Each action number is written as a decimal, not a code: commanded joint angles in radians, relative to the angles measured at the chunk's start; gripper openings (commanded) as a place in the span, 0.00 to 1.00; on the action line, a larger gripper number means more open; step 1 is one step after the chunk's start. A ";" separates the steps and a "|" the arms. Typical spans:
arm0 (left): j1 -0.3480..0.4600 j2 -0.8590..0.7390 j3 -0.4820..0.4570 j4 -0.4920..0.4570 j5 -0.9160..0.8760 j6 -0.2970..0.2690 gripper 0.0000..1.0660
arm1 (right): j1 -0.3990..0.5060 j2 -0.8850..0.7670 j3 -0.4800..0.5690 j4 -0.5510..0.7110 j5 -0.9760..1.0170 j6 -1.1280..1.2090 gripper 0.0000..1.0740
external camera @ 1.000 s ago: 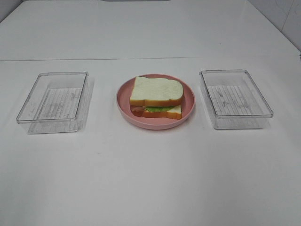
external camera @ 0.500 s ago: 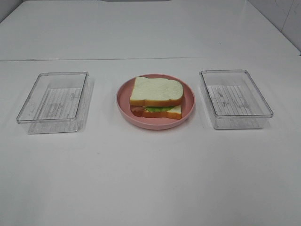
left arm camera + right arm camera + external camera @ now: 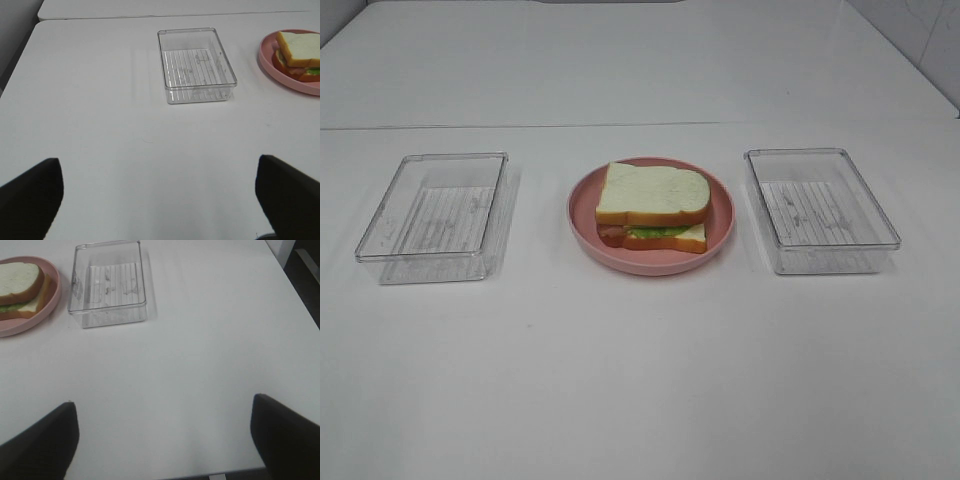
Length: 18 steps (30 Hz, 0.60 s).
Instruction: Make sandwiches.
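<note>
One sandwich (image 3: 298, 54) lies well apart from both spread grippers (image 3: 159, 200).

I note a pink plate (image 3: 585, 205) at centre on the white table (image 3: 640, 380). On it, the sandwich (image 3: 652, 205): white bread, orange-brown crust, green lettuce and a reddish strip at the edge. Left of the plate, a clear tray (image 3: 432, 215) with a ribbed, striped floor; right of the plate, a matching clear tray (image 3: 820, 208). Gripper fingers (image 3: 30, 195) look black.

Clear tray (image 3: 109, 282) beside pink plate (image 3: 50, 305) — sandwich (image 3: 20, 287) aboard.
</note>
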 commanded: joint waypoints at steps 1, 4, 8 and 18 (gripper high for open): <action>0.002 -0.019 0.002 -0.013 -0.016 -0.002 0.92 | 0.020 -0.031 0.002 0.000 0.002 -0.029 0.79; 0.002 -0.019 0.002 -0.013 -0.016 -0.002 0.92 | 0.023 -0.075 0.009 0.000 -0.010 -0.039 0.79; 0.002 -0.019 0.002 -0.016 -0.016 -0.002 0.92 | 0.025 -0.132 0.011 0.000 -0.010 -0.045 0.79; 0.002 -0.019 0.002 -0.019 -0.016 -0.002 0.92 | 0.032 -0.134 0.011 -0.012 -0.011 -0.071 0.79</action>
